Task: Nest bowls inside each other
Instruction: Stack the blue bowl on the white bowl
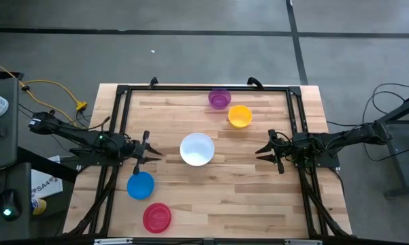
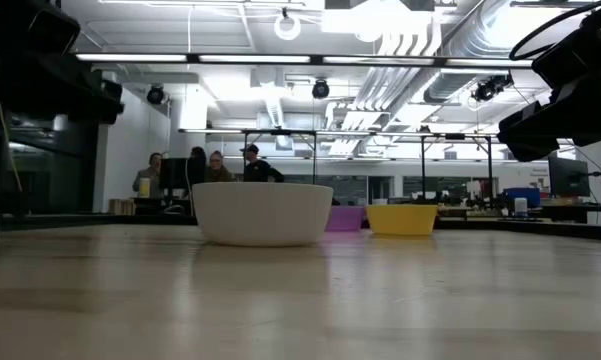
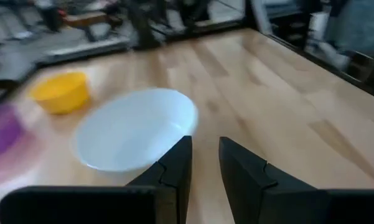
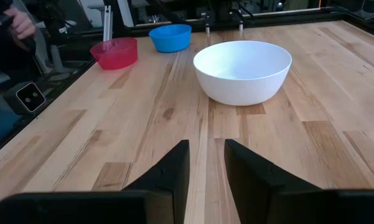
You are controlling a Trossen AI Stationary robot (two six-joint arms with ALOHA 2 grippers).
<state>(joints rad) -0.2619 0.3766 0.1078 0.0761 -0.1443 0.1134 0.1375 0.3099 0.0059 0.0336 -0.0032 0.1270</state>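
High view: five bowls spread over the table (image 1: 258,204), none nested.
White bowl (image 1: 197,149): mid-table, between both grippers, upright, empty.
Purple bowl (image 1: 219,98): far edge, just beside yellow bowl (image 1: 239,116).
Blue bowl (image 1: 140,184): near left side, close to red bowl (image 1: 156,218).
Left gripper (image 1: 152,151): just beside white bowl, fingers slightly parted, holding nothing.
Right gripper (image 1: 260,152): near white bowl, apart from it, narrow gap between fingers, empty.
Progress: nothing done yet; all four smaller bowls left to stack, probably into the white one.
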